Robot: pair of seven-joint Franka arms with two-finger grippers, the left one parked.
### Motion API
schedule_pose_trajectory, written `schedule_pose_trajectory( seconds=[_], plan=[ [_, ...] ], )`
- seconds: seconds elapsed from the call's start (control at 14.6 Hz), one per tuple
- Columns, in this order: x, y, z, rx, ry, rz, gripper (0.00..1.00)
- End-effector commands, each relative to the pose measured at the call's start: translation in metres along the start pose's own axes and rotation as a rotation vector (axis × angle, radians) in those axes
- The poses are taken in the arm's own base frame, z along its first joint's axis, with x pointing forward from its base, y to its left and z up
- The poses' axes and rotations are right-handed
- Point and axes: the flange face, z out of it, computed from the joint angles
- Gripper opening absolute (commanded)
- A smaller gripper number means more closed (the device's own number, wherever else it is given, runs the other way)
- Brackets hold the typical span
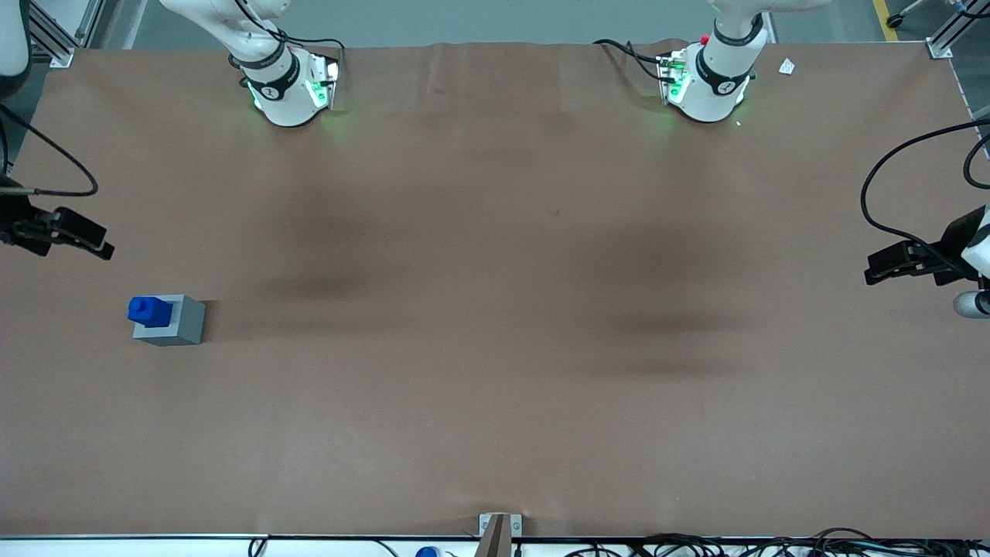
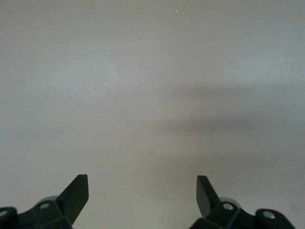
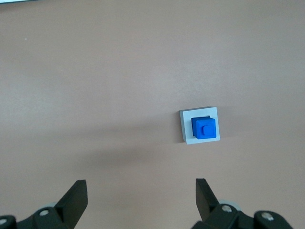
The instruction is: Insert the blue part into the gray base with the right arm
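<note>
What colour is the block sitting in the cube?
Bright blue plastic block in light gray cube; clearest in right wrist view. Gripper above, open.

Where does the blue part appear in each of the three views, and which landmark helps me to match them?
Front view: the blue part stands in the gray base, toward the working arm's end of the table; the gripper is above the table, farther from the camera, apart.
Right wrist view: blue part seated in the base, stud up, gripper open.
Left wrist view: not in it.
Shared landmark: the gray base.

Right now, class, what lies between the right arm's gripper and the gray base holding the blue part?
Nothing: in the right wrist view only bare brown table separates the open gripper from the gray base with the blue part seated in it.
</note>
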Motion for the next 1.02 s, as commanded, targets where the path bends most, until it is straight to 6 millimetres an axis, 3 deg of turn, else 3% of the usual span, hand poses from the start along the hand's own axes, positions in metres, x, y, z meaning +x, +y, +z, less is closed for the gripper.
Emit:
schedule_pose_trajectory(
  seconds=[0.0,0.27,0.55,0.68,0.96],
  plan=[
    [-0.028,-0.002,-0.009,0.011,0.012,0.011,1.00],
    [-0.035,0.000,-0.016,0.007,0.000,0.006,1.00],
    [-0.036,-0.012,-0.027,0.002,-0.021,-0.022,1.00],
    [-0.035,-0.003,-0.032,0.021,-0.012,-0.001,1.00],
    [-0.032,-0.014,-0.038,0.019,-0.002,-0.020,1.00]
  ],
)
